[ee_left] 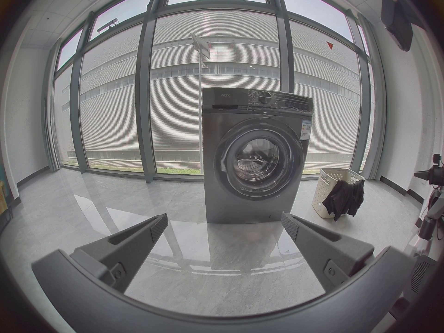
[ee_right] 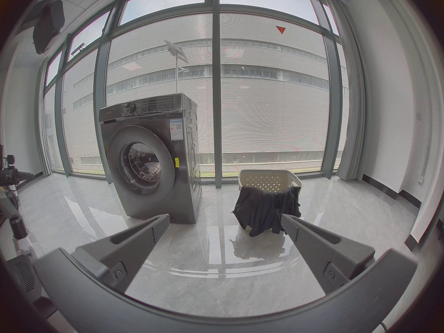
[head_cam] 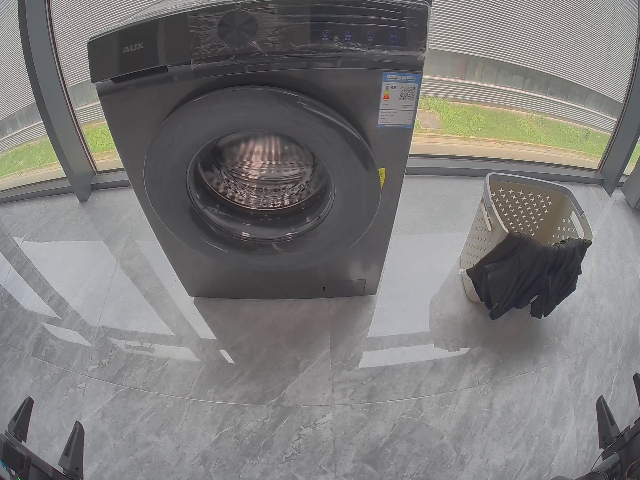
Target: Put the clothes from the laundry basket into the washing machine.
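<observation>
My left pincer and right pincer gaped empty. Dark clothes hung over the basket, well ahead of the right pincer, beside the washing machine. Pickup hadn't begun, I judged; next I needed to approach and grasp.

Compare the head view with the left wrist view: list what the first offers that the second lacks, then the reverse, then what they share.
The head view adds the top surface of the washing machine.

The left wrist view adds the ceiling, a white side wall, the robot's own dark head, and a lamp post outside.

Shared: the washing machine, the white laundry basket on its right as the robot faces it, dark clothes draped over the basket's front rim, the grey floor and both open grippers.
</observation>
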